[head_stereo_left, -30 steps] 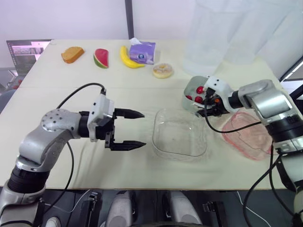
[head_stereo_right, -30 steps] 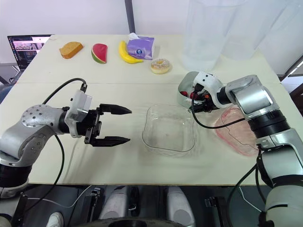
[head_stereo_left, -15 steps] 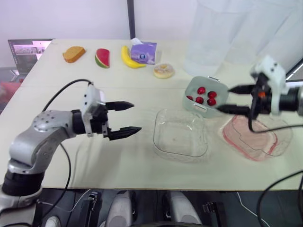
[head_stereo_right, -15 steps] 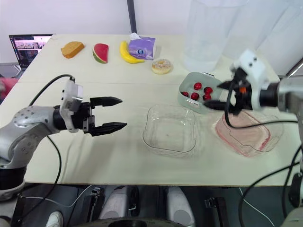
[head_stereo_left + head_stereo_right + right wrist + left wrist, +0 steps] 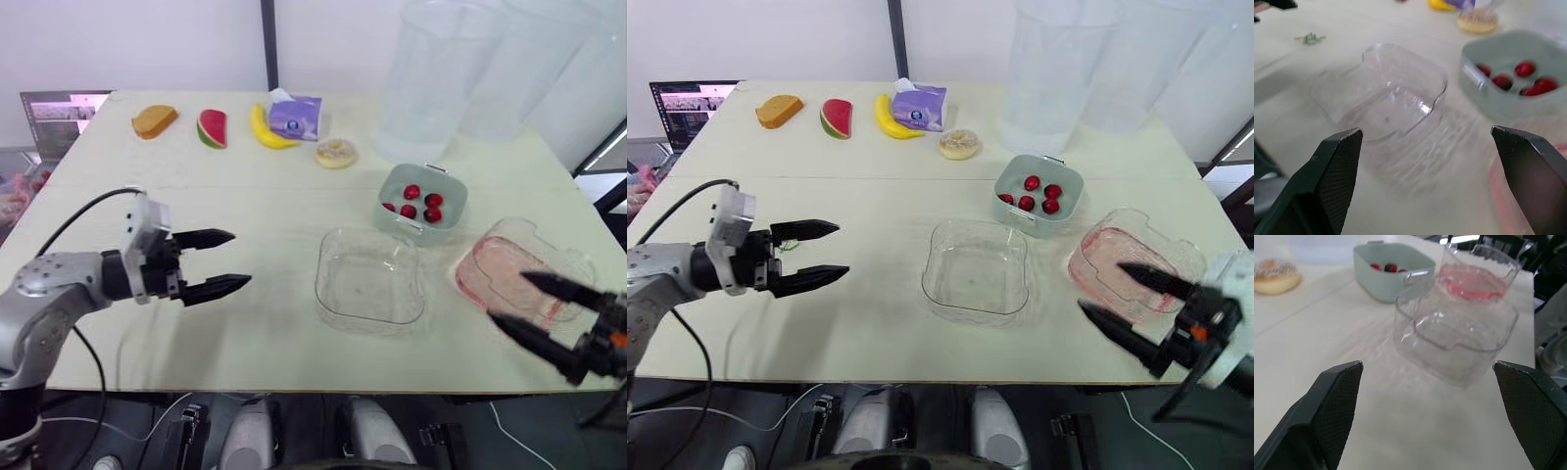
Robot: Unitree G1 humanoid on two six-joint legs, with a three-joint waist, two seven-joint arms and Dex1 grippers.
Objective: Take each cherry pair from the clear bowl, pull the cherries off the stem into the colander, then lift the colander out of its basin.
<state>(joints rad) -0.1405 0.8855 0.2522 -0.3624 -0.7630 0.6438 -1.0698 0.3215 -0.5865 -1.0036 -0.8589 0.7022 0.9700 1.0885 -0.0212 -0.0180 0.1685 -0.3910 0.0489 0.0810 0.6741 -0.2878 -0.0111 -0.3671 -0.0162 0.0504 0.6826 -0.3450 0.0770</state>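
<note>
Starting at our left gripper (image 5: 240, 258): the two black fingers are spread wide with nothing between them. It hangs over the table (image 5: 274, 211) and is aimed at the clear bowl (image 5: 370, 321), which sits at its 3 o'clock, well apart. A little green bit that looks like a stem (image 5: 1310, 37) lies on the table near those fingertips.

Our right gripper (image 5: 507, 298) is gaping wide too and is holding nothing, down at about 4 o'clock from the bowl. Its far finger shows against the inside of the pink-tinted basin (image 5: 500, 269); it's up in the air, not touching.

Moving outward, the clear bowl sits mid-table on the near half and looks empty to us. The colander (image 5: 423, 235), mint green with small handles, stands on the table at the bowl's 1 o'clock, just beside it. That puts it at roughly 10 o'clock from the basin, next to it and not inside it. Five red cherries (image 5: 411, 192) lie loose in the colander. The basin itself is at the bowl's 3 o'clock.

Farther out, around 11 to 12 o'clock from the bowl, there's a row of other stuff. The donut (image 5: 336, 153) is nearest. Beyond it, going left, are a purple tissue pack (image 5: 294, 113), a banana (image 5: 263, 127), a watermelon slice (image 5: 211, 128) and a bread slice (image 5: 155, 120).
</note>
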